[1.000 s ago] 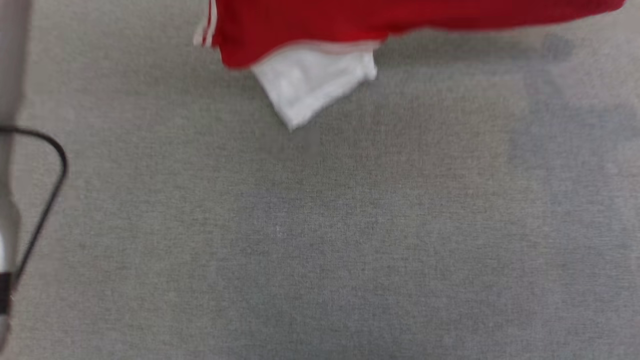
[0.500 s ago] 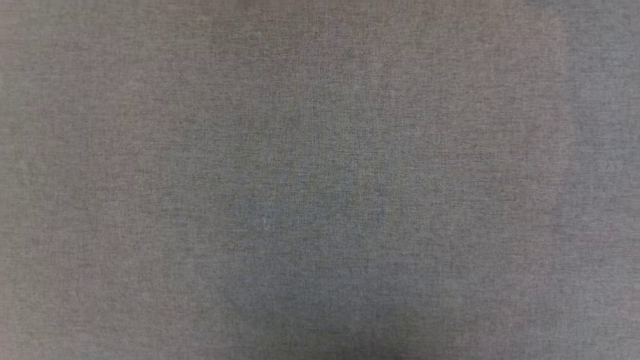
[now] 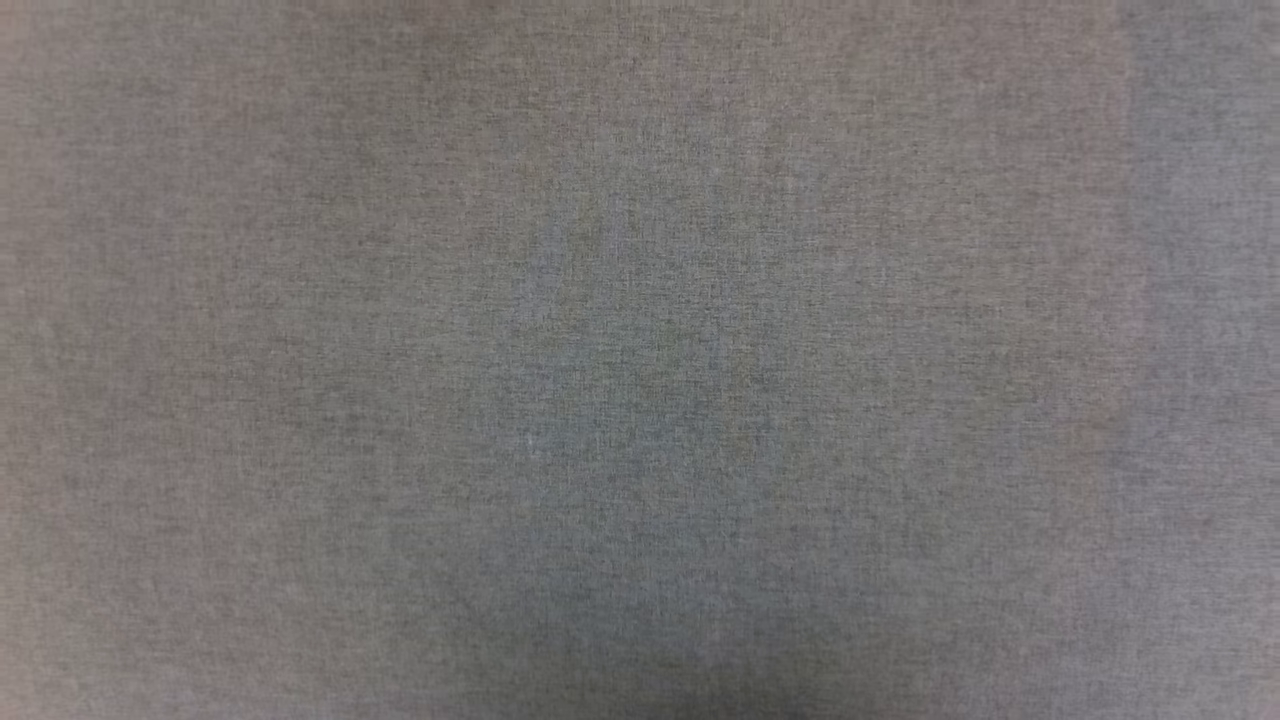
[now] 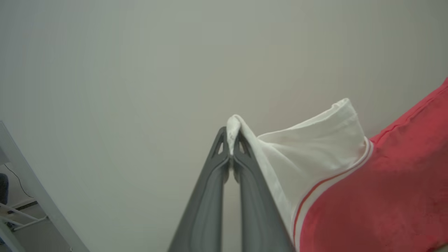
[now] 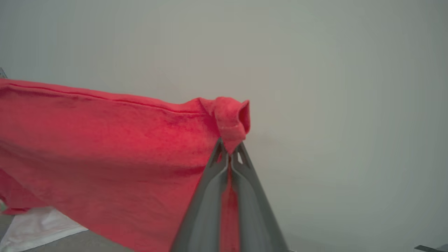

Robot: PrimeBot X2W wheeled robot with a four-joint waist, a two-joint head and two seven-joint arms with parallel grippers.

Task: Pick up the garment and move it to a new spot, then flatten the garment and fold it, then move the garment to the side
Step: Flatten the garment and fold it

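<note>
**A:** Grey cloth worktop (image 3: 640, 360) under the head cam. Up close in the wrist cams, the left pincer (image 4: 231, 140) is clenched on the edge of the white sleeve (image 4: 315, 150), and the right pincer (image 5: 229, 154) is nipping a bunched red corner of the garment (image 5: 105, 140).

**B:** So it's held up, spread between both arms, with the fingers aimed at a pale wall (image 4: 140, 52). Looks like the carry-to-a-new-spot step. Next it probably needs an even lowering with both corners kept taut, so the garment lands flat.

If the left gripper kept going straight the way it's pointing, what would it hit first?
Past the garment pinched in the left gripper, the way looks free up to a plain pale surface, likely a wall; its distance is unclear.
</note>
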